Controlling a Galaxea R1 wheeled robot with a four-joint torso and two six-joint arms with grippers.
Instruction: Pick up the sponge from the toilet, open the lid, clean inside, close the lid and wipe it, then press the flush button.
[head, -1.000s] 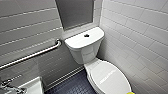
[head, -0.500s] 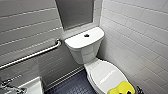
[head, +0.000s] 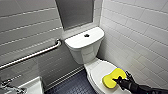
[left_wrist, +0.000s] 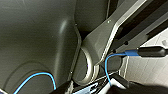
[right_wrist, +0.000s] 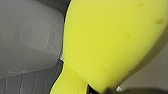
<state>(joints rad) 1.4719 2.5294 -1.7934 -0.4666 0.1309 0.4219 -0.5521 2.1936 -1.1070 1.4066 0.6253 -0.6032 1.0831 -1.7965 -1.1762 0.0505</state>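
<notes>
One soft, light thing matters here: the sponge (head: 112, 77), a yellow peanut shape, sits over the near right part of the closed lid (head: 98, 71) of the toilet (head: 90, 65). The right gripper (head: 120, 81) has its fingers (head: 117, 80) pinching the sponge's near-right edge. Foam squashes and bends, so a deeper hold at its waist seems wiser. Head view gives the flush button (head: 86, 35) on the tank (head: 80, 42); right wrist view gives the sponge's pitted face.
</notes>
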